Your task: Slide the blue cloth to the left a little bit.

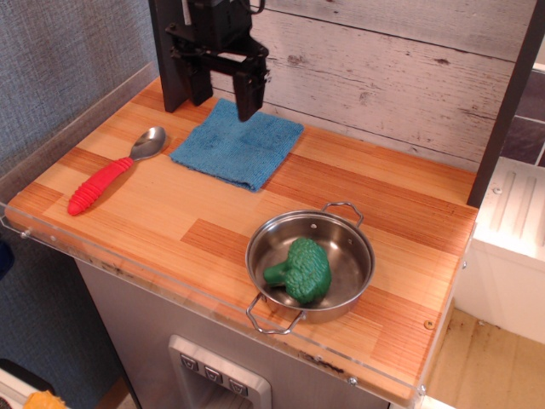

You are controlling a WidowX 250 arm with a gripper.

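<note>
The blue cloth [238, 145] lies flat on the wooden counter near the back wall, right of the spoon. My black gripper [223, 95] hangs above the cloth's back edge, lifted clear of it. Its two fingers are spread apart and hold nothing. One fingertip [248, 109] is just over the cloth's far edge; the other is in front of the dark post.
A spoon [111, 172] with a red handle lies left of the cloth. A steel pan [311, 261] holding green broccoli [301, 271] sits at the front right. A dark post [173, 51] stands at the back left. A clear rim edges the counter [213, 221].
</note>
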